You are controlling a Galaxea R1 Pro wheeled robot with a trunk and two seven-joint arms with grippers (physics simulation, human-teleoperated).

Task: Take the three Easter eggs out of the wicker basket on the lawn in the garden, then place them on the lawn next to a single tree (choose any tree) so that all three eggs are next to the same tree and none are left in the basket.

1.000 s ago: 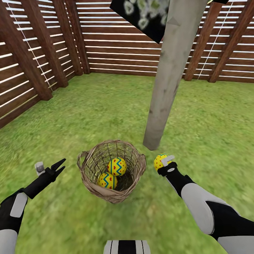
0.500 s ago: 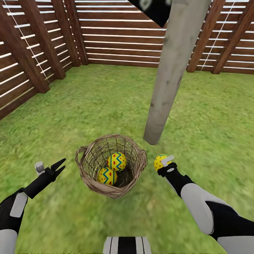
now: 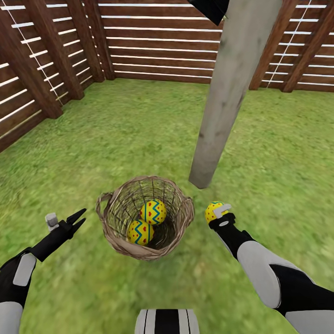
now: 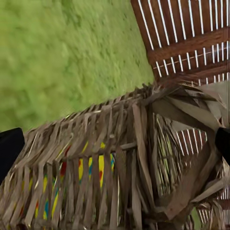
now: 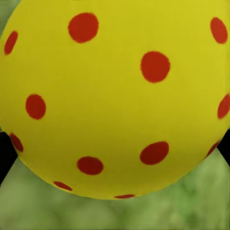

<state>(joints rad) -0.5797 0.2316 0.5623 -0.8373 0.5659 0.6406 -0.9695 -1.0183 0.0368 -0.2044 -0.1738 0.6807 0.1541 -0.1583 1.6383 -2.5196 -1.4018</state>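
Landmark: wicker basket, standing on the lawn. Two Easter eggs lie inside it, touching each other. My right gripper sits just beside the basket's right rim, pinching the third egg; in the right wrist view that egg looms yellow with red dots, grass behind. The tree trunk rises just beyond the basket, to its right. My left gripper hangs off the basket's left side, fingers spread, nothing between them. Wooden slat fence well behind.
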